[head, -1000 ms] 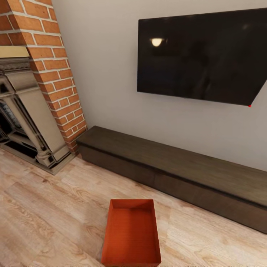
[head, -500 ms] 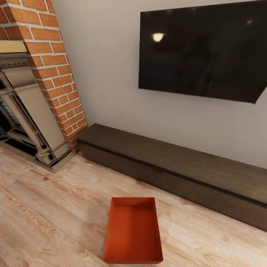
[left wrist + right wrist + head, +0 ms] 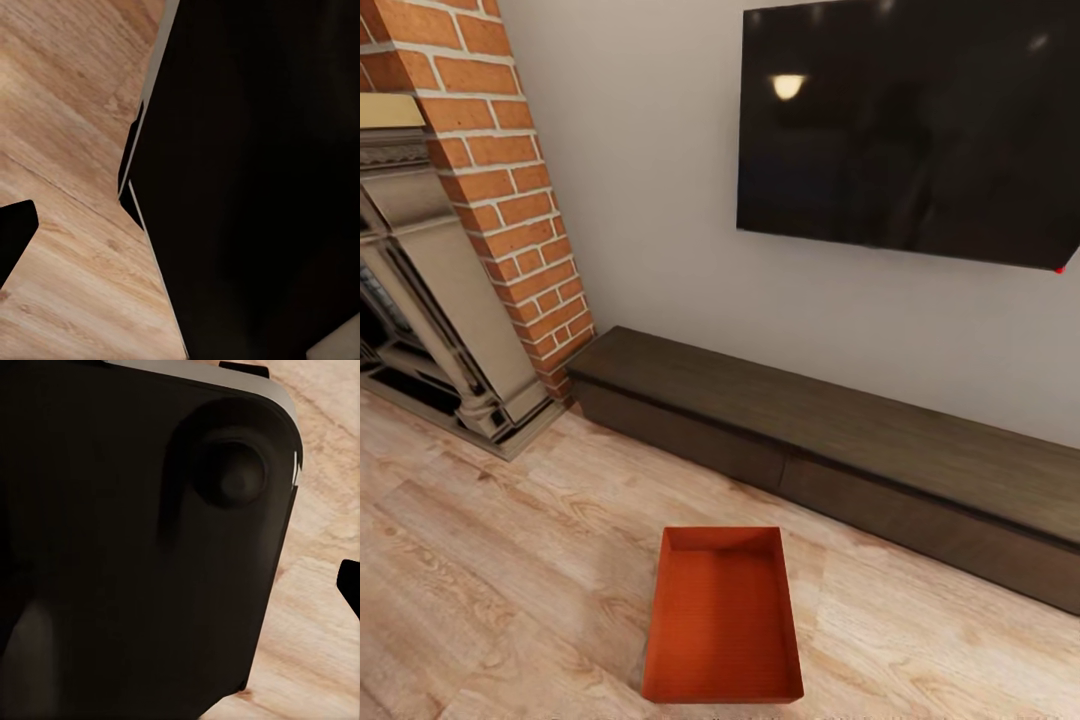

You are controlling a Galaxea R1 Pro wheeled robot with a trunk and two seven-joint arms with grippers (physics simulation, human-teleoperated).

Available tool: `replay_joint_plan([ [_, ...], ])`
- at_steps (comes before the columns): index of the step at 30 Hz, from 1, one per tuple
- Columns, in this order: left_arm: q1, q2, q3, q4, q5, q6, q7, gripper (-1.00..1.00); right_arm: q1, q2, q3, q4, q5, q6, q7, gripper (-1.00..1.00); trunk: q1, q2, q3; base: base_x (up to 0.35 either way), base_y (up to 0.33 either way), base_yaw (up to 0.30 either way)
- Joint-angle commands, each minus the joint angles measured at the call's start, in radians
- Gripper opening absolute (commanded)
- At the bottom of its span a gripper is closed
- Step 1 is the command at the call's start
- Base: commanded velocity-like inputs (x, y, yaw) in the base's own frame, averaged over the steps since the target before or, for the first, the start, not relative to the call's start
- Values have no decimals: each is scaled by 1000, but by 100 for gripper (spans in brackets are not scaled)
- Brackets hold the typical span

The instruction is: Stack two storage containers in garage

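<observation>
One storage container [image 3: 722, 620] sits nearest of all, low in the head view on the light wood-plank floor [image 3: 490, 560], open side up and empty, its long axis running away from the robot. In the wrist views, dark robot bodywork blocks most of the picture above the same planks, so I cannot tell how far either gripper is open or whether it has hold of anything.

The main risk I judge from here is the pickup itself: the box lies low and close to the base, so a reach down could clip its near rim and shove it across the smooth planks, or pinch one thin wall and tilt it. Driving closer could also nudge it.

Beyond the box, to the right and farther off, a long low dark cabinet [image 3: 840, 440] runs along the cream wall [image 3: 640, 200], near enough to hem in a turn. At far left stands the red-brick fireplace [image 3: 510, 180]; above the cabinet hangs the black TV [image 3: 910, 130], a lamp reflected in it
</observation>
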Motion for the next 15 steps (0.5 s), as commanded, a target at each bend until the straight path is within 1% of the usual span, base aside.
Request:
replay_joint_plan([
  [1, 0, 0, 4, -1, 2, -1, 1, 100, -1, 0, 6, 3, -5, -6, 4, 100, 0, 0, -2, 0, 0, -24],
  [15, 0, 0, 4, -1, 2, -1, 1, 100, -1, 1, 7, 3, -3, -6, 4, 100, 0, 0, -25, 0, 0, -70],
])
